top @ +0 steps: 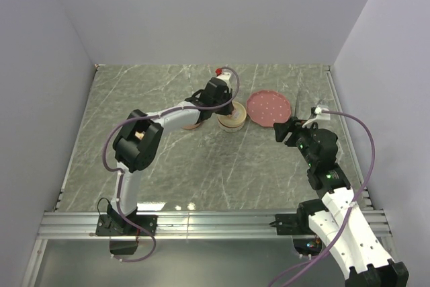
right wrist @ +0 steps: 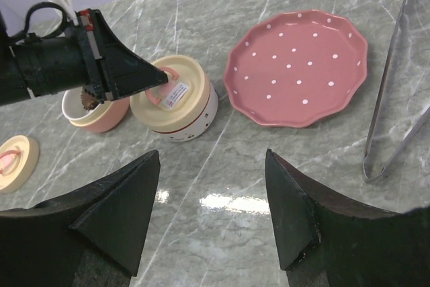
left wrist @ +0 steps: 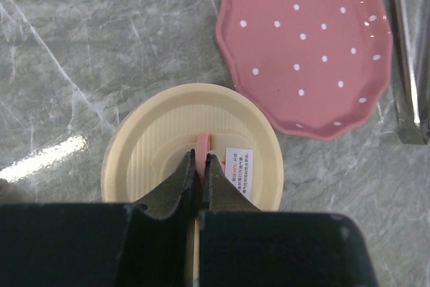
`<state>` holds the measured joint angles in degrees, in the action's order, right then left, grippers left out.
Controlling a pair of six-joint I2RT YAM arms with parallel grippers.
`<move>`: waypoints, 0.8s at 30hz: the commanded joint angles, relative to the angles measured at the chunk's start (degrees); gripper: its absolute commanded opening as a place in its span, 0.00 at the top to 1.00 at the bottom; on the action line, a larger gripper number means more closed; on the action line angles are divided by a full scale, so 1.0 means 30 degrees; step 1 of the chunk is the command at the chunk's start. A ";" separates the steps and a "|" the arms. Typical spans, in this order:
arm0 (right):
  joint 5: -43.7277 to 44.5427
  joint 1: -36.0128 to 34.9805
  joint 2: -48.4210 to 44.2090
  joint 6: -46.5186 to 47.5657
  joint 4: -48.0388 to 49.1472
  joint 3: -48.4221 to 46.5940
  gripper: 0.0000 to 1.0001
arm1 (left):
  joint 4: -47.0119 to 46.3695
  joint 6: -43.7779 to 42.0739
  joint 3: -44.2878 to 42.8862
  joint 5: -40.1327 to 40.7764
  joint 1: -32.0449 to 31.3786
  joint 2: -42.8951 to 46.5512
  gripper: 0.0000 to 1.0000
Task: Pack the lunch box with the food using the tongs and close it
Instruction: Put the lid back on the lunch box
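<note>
The lunch box is a white round bowl [right wrist: 195, 119] under a cream lid [left wrist: 154, 159], next to a pink bowl [right wrist: 101, 117]. My left gripper [left wrist: 200, 158] is shut on the lid's pink tab [left wrist: 202, 142], and the lid sits on the white bowl. A dark brown piece of food [right wrist: 87, 101] shows inside the pink bowl. The thin metal tongs [right wrist: 396, 105] lie on the table to the right of the pink plate [right wrist: 295, 65]. My right gripper [right wrist: 211, 166] hangs open by the front right edge of the pink plate, holding nothing.
A second cream lid [right wrist: 15, 162] with a pink tab lies flat at the far left. The dotted pink plate [top: 269, 107] has nothing on it. The left arm [top: 175, 117] stretches across the middle of the table to the bowls [top: 232, 120].
</note>
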<state>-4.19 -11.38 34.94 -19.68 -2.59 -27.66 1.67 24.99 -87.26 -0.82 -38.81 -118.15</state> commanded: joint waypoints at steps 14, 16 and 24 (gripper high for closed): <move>-0.0011 -0.0134 -0.0337 0.0028 0.0688 0.0049 0.29 | -0.1405 0.1043 0.1400 0.1153 0.0250 0.0242 1.00; 0.0018 -0.0163 -0.0337 0.0028 0.0659 0.0021 0.29 | -0.2020 0.1306 0.1956 0.0830 0.0396 0.0271 1.00; 0.0018 -0.0163 -0.0338 0.0028 0.0658 0.0050 0.30 | -0.2901 0.1571 0.2721 0.0449 0.0602 -0.0051 1.00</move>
<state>-4.16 -11.38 34.70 -19.68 -2.59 -27.66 -8.14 30.00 -80.90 -0.51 -37.63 -117.89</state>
